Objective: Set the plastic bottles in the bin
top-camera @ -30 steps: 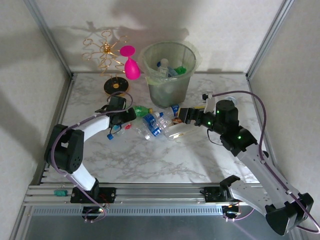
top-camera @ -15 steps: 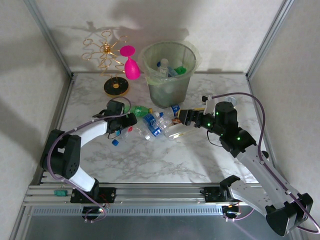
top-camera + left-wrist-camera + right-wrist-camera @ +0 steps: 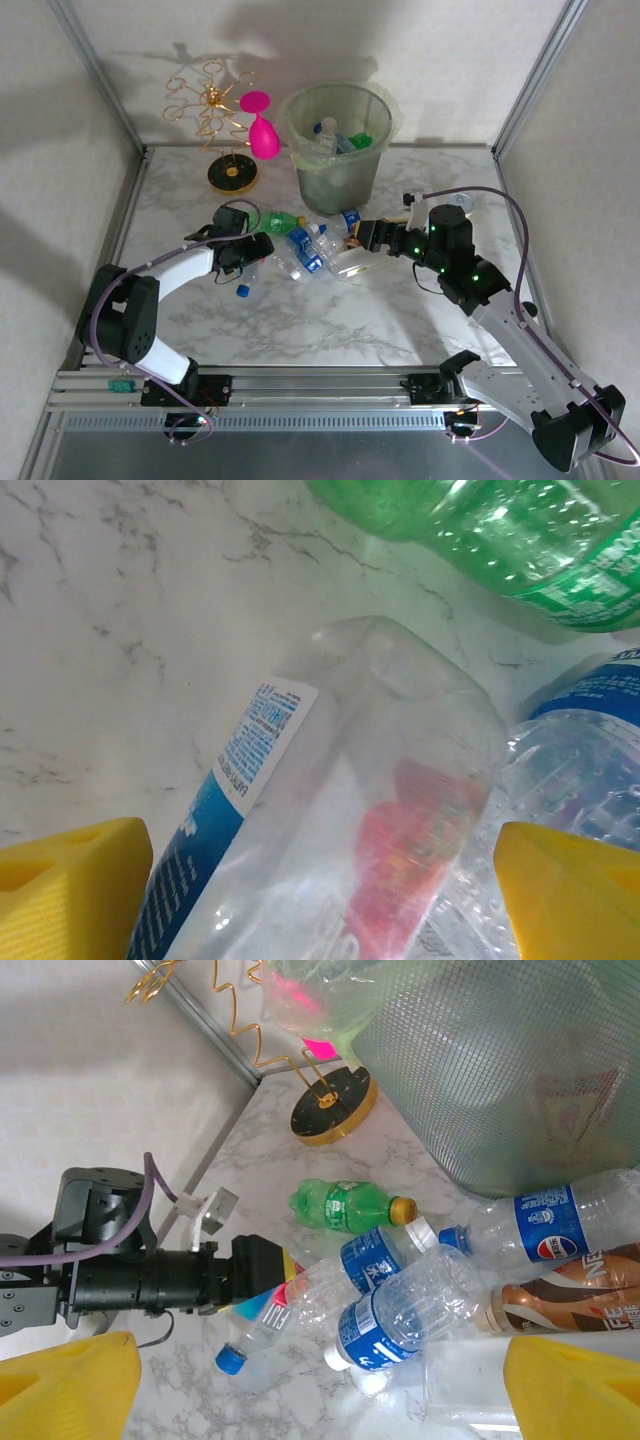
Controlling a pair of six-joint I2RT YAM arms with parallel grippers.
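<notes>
Toward the far edge of the bench (image 3: pixel 330 320), about midway along it, stands the bin (image 3: pixel 345 180), a tall translucent grey-green bucket with several binned bottles (image 3: pixel 337 135) showing at its mouth. Just on its near side the plastic bottles (image 3: pixel 310 245) not yet binned lie in a loose heap, touching and overlapping.

Our left tool (image 3: pixel 255 250) sits low at the heap's left end, jaws apart and straddling a clear bottle (image 3: pixel 350 810). Its yellow fingers (image 3: pixel 70 890) stand one on each side of the body, and we see no dent under either, so we judge this an open tool lined up for a grasp, not a grip. Coming across the bottle's width makes sense to us: the pads would meet its long sides, and this bottle lies at the outside of the heap, easiest to free.

Our right tool (image 3: pixel 362 234) is open too, nothing between its jaws, hovering at the heap's right end; we judge it stands off to leave the left arm room.

The clear bottle is thin-walled and crumpled, with a blue-and-white printed label, a red patch showing through, and a blue cap (image 3: pixel 230 1360) pointing to the near edge. Beyond it, toward the far edge, lies a green bottle (image 3: pixel 500 540); blue-labelled bottles (image 3: pixel 545 1222) and a brown-labelled bottle (image 3: pixel 560 1305) crowd the right side.
</notes>
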